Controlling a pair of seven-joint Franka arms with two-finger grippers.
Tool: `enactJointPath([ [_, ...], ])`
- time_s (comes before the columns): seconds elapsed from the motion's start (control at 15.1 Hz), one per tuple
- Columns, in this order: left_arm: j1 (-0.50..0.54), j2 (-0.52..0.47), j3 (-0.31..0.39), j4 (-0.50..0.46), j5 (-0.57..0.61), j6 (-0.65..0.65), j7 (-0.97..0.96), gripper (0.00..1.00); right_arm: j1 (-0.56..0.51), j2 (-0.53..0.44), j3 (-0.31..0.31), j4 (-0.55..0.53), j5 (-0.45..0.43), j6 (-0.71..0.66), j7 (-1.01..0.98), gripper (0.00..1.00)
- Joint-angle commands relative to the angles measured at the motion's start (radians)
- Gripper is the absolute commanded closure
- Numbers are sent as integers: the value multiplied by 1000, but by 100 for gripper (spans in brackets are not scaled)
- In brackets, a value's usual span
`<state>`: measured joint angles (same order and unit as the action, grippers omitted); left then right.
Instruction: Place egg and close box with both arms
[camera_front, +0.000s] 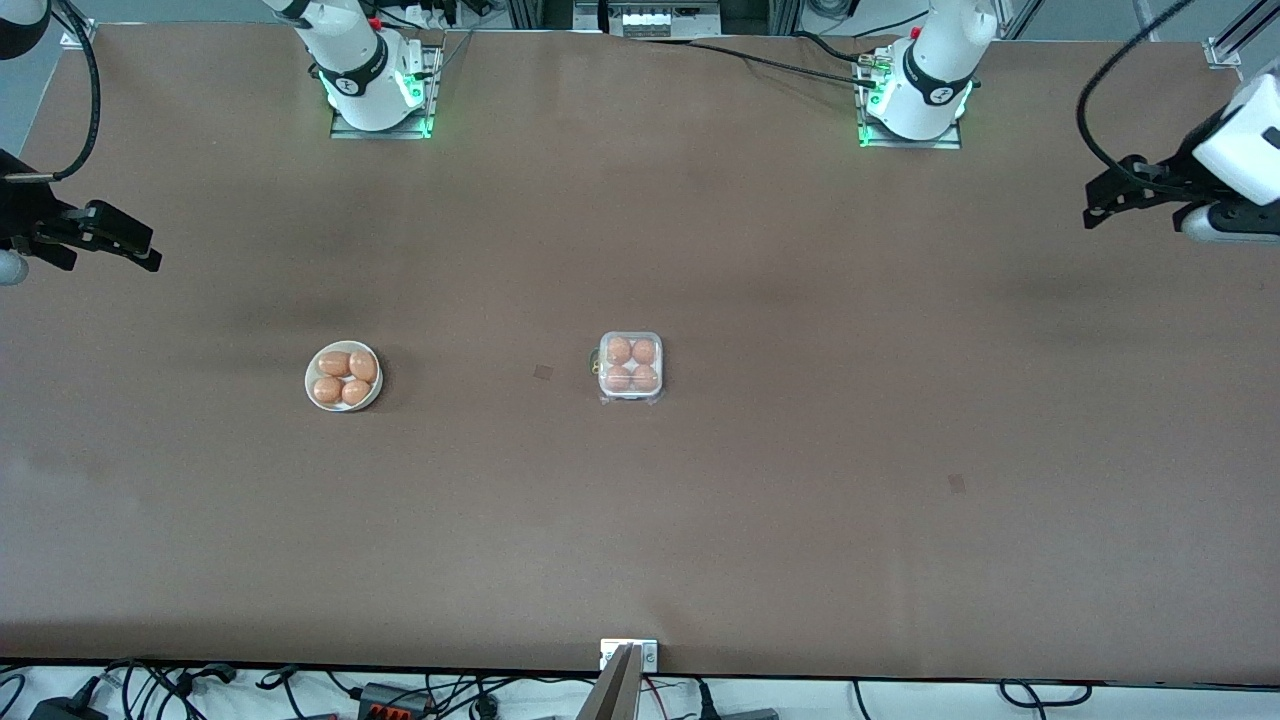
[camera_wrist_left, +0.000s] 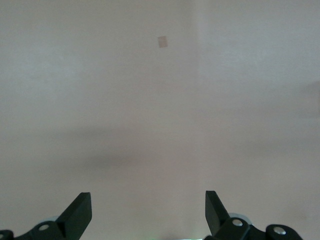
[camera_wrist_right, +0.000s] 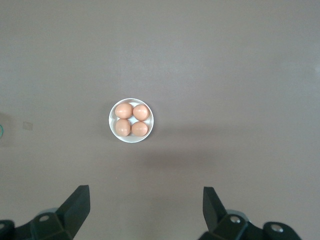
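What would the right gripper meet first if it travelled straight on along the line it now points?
Probably bare table: the right gripper, fingers open, points down at it, with the bowl of eggs ahead, likely off that line.

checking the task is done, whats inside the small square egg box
Four orange-brown eggs sit in the small square white-tray egg box with the clear plastic lid, one per cell, none free. The eggs cover the cell bottoms. Whether the lid is latched cannot be seen.

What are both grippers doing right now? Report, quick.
Left gripper: open, holding nothing, over bare table at the left arm's end.
Right gripper: open, holding nothing, above the bowl of eggs.
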<state>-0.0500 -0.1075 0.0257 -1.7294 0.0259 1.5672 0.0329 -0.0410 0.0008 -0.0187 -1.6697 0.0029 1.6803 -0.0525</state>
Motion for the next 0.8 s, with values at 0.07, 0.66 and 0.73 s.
enactJointPath([
  [0.07,-21,-20,22,-29,-33,34,36,0,-7,-21,5,-19,14,-2,0,0],
  [0.66,-19,-18,8,-19,-32,27,36,0,-10,-18,3,-19,14,-4,0,0],
  [0.73,-19,-18,8,-18,-32,31,36,0,-10,-19,3,-19,14,-4,-1,0],
])
